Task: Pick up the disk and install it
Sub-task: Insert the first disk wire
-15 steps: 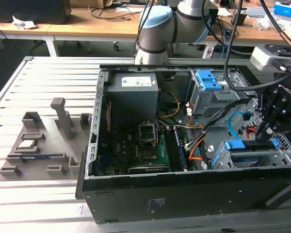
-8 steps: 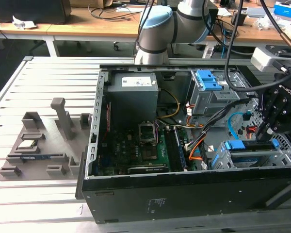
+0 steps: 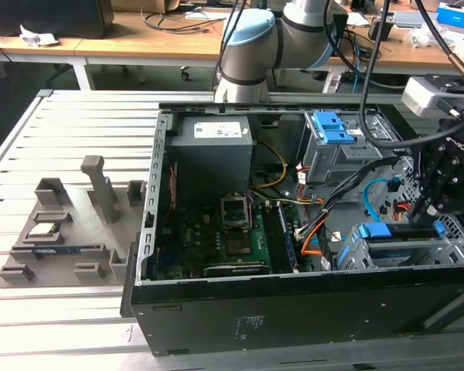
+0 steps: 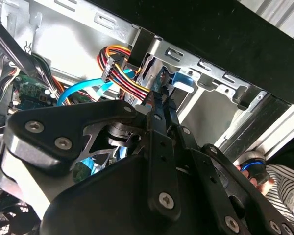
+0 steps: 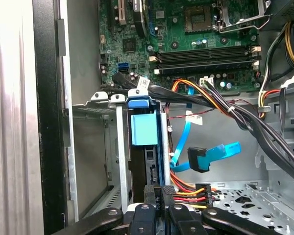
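Exterior view: the black pincer (image 3: 431, 202) sits at about 3 o'clock inside the open black computer case (image 3: 294, 309), over the upright black disk with blue rails (image 3: 398, 234). First wrist view: pincer (image 5: 158, 192) pressed together on the disk's (image 5: 144, 147) edge, disk mostly slotted in the bay, so installation looks nearly finished.

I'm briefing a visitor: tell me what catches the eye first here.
The open computer case dominates the slatted table, its green motherboard exposed. At the exterior view's right, the black gripper reaches into the drive bay, fingertips at the disk with blue rails standing in the metal cage. Bright blue latches stand out behind.
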Tool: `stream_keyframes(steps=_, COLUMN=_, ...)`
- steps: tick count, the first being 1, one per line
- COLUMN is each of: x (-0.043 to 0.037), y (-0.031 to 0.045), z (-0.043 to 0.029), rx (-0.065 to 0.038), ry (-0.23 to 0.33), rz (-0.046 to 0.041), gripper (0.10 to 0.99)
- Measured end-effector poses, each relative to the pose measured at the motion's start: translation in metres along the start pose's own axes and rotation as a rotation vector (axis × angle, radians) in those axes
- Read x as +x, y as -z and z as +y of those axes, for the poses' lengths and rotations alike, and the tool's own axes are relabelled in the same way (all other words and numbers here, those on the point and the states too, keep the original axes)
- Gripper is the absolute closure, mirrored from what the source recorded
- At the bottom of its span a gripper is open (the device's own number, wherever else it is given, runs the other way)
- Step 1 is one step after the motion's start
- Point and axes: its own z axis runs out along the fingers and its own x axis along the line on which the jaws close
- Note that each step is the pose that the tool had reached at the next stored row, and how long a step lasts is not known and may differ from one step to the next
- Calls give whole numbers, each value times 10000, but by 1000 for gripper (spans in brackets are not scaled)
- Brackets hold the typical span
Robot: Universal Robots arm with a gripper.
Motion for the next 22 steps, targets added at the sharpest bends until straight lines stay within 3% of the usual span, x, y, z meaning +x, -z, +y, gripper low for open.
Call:
stream_keyframes(steps=6, x=-2, y=-49, z=-2, rx=0, ry=6, rz=-26, gripper=910)
stream_keyframes(steps=7, x=-1, y=-47, z=-1, rx=-2, ry=6, rz=-17, gripper=855)
stream_keyframes(steps=8, x=-1, y=-40, z=-1, rx=0, ry=5, rz=-3, gripper=855)
stream_keyframes(steps=9, x=0, y=-40, z=-1, rx=0, ry=5, rz=-2, gripper=784)
stream_keyframes(steps=10, x=1, y=-34, z=-1, rx=1, ry=5, rz=6, gripper=784)
stream_keyframes(steps=12, x=16, y=89, z=3, rx=1, ry=4, rz=5, gripper=784)
stream_keyframes(steps=18, x=34, y=299, z=11, rx=2, ry=4, rz=25, gripper=784)
stream_keyframes(steps=19, x=35, y=322, z=12, rx=2, ry=3, rz=30, gripper=929)
stream_keyframes(steps=20, x=35, y=337, z=12, rx=2, ry=3, rz=35, gripper=929)
stream_keyframes(steps=21, x=38, y=443, z=16, rx=3, ry=2, rz=60, gripper=980)
stream_keyframes(steps=22, x=53, y=600, z=22, rx=3, ry=2, rz=71, gripper=980)
